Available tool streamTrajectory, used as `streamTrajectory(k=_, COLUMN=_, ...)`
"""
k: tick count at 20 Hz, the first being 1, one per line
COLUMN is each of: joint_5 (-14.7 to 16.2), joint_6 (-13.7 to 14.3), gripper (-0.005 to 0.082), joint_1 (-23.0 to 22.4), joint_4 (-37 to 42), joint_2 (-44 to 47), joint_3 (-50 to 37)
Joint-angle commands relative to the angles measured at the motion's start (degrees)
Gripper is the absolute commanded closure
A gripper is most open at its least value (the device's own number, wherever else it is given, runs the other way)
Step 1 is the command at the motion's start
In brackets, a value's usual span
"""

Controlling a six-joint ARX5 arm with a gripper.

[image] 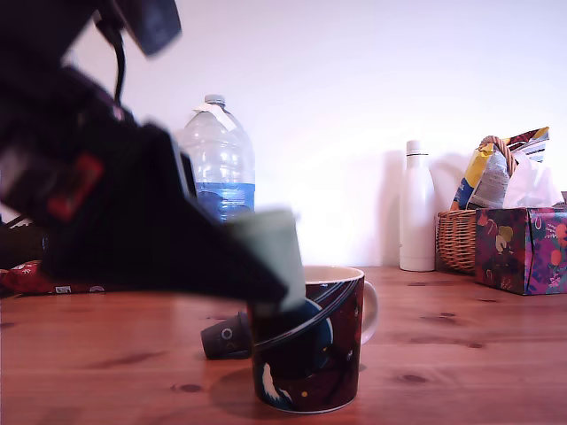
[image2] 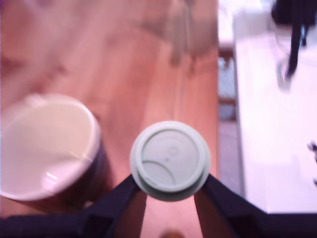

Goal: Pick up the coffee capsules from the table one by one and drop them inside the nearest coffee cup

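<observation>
My gripper (image2: 170,184) is shut on the pale mint-green coffee capsule (image2: 170,159), its black fingers (image2: 126,193) pressing both sides of the rim. In the exterior view the blurred capsule (image: 266,252) hangs in the air at the mug's rim, on that view's left side of it. The coffee cup (image: 310,341), dark with a blue ringed planet and a white handle, stands on the wooden table (image: 461,354). Its white inside (image2: 44,144) shows beside the capsule in the wrist view. A dark grey capsule (image: 223,337) lies on its side behind the cup.
A large water bottle (image: 218,159) stands at the back, a white bottle (image: 416,208), a wicker basket (image: 456,239) with snack bags and a patterned tissue box (image: 523,248) at the exterior view's right. A red object (image: 35,276) lies at its left.
</observation>
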Motion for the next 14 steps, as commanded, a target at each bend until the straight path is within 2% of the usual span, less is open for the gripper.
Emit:
streamTrajectory(k=1, joint_5=-1.77, joint_6=0.52, gripper=0.0665, joint_1=0.85, joint_4=0.2, joint_2=-1.53, joint_3=0.57)
streamTrajectory(k=5, joint_5=-5.79, joint_6=-0.13, gripper=0.0665, joint_1=3.93, joint_4=-0.46, joint_2=-2.93, joint_3=0.66)
streamTrajectory(k=9, joint_5=-5.77, joint_6=-1.14, gripper=0.0665, joint_1=6.6, joint_4=-0.87, joint_2=-2.93, joint_3=0.87)
streamTrajectory(k=12, joint_5=-5.79, joint_6=-2.56, gripper=0.0665, joint_1=6.99, joint_4=-1.29, joint_2=-2.84, joint_3=1.7)
streamTrajectory(k=14, joint_5=-5.75, joint_6=-2.56, gripper=0.0665, joint_1=6.99, joint_4=-2.97, joint_2=-2.32, joint_3=3.54)
